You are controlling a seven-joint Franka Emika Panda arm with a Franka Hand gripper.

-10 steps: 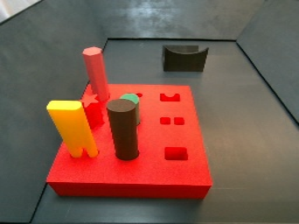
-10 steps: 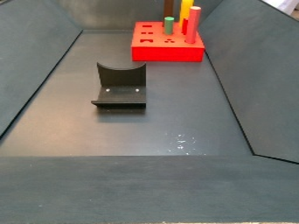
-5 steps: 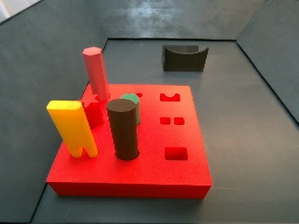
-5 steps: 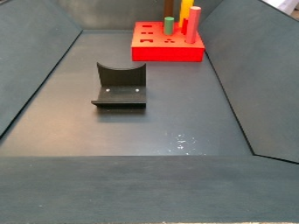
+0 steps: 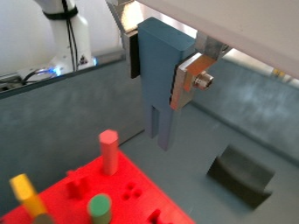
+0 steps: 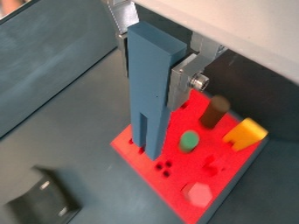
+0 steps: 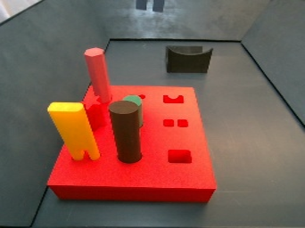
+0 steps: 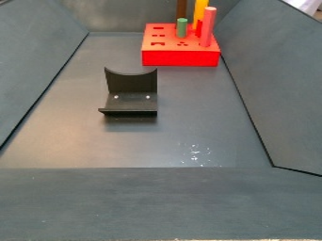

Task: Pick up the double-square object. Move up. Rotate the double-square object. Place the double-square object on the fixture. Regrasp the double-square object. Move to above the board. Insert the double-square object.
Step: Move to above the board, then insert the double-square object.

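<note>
My gripper (image 5: pixel 160 74) (image 6: pixel 156 79) is shut on the double-square object (image 5: pixel 156 105) (image 6: pixel 142 114), a slate-blue peg held upright with its two square prongs pointing down. It hangs high above the floor. Only its prong tips (image 7: pixel 142 4) show at the top edge of a side view. The red board (image 7: pixel 155 169) (image 8: pixel 170 58) (image 5: pixel 128 188) (image 6: pixel 222 179) lies below, with its pair of small square holes (image 7: pixel 174 122) unfilled. The dark fixture (image 7: pixel 187 59) (image 8: pixel 128 91) (image 5: pixel 243 173) (image 6: pixel 41 199) stands apart from the board with nothing on it.
A yellow two-legged peg (image 7: pixel 74 131), a dark brown cylinder (image 7: pixel 125 131), a salmon hexagonal peg (image 7: pixel 98 76) and a short green peg (image 7: pixel 134 102) stand in the board. Sloping grey walls (image 8: pixel 51 75) enclose the dark floor.
The prong tips of the double-square object have come into the top edge of a side view, where nothing showed before. The board, pegs and fixture have not moved.
</note>
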